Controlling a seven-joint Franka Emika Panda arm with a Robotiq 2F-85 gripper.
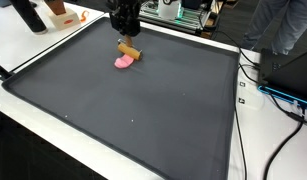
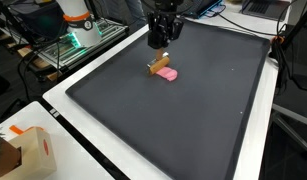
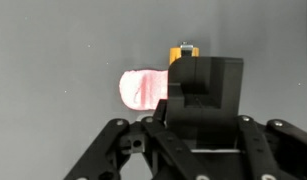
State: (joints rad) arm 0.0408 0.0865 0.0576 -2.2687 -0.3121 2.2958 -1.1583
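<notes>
A pink soft lump [image 1: 123,62] [image 2: 169,75] lies on the dark mat [image 1: 143,110] [image 2: 193,110] near its far side. A tan-orange roller [image 1: 130,51] [image 2: 157,66] rests against it. My gripper [image 1: 123,34] [image 2: 161,43] is at the roller, pointing down. In the wrist view the gripper [image 3: 205,62] has its fingers apart, though they show as one black mass. The lump [image 3: 143,90] shows left of them and the roller's end [image 3: 183,50] peeks out beyond their tips. The fingers hold the roller.
The mat sits on a white table [image 1: 53,45]. A cardboard box [image 2: 28,150] stands at a table corner. Cables [image 1: 273,95] and electronics [image 2: 78,28] lie off the mat's edges. A person [image 1: 283,25] stands behind the table.
</notes>
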